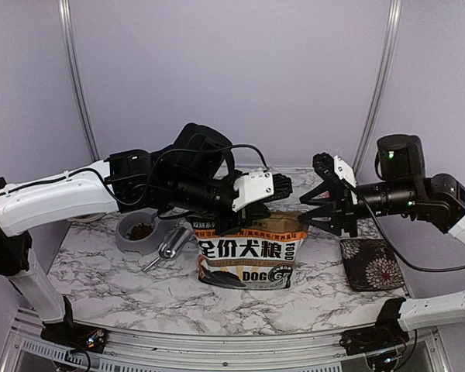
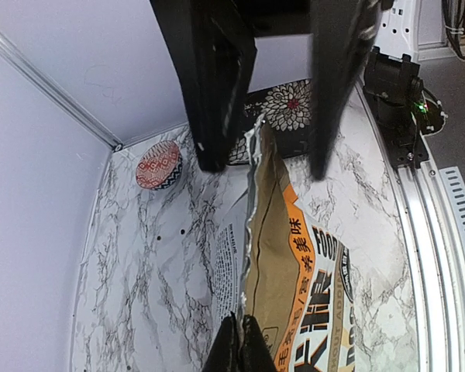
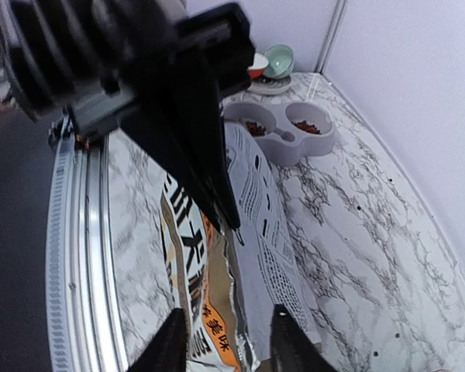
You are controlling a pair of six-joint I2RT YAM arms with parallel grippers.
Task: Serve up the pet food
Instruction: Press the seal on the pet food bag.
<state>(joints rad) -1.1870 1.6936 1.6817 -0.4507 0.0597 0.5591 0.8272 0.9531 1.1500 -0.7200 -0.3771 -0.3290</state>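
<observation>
Loose, light kibble [image 3: 310, 126] should pour, so the bag [image 1: 248, 256] is the handle; the left gripper [image 2: 240, 345] pinches its rim; the right gripper [image 3: 226, 341] is spread astride it.

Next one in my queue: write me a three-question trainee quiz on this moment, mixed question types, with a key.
1. True or false: the left gripper is pinched shut on the top edge of the dog food bag.
2. Where is pet food visible? A) in the wells of the grey double feeder B) in a glass jar C) nowhere in view
3. Fill in: the right gripper has its jaws ____, one finger on each side of the bag's rim.
Key: 1 true; 2 A; 3 open.
</observation>
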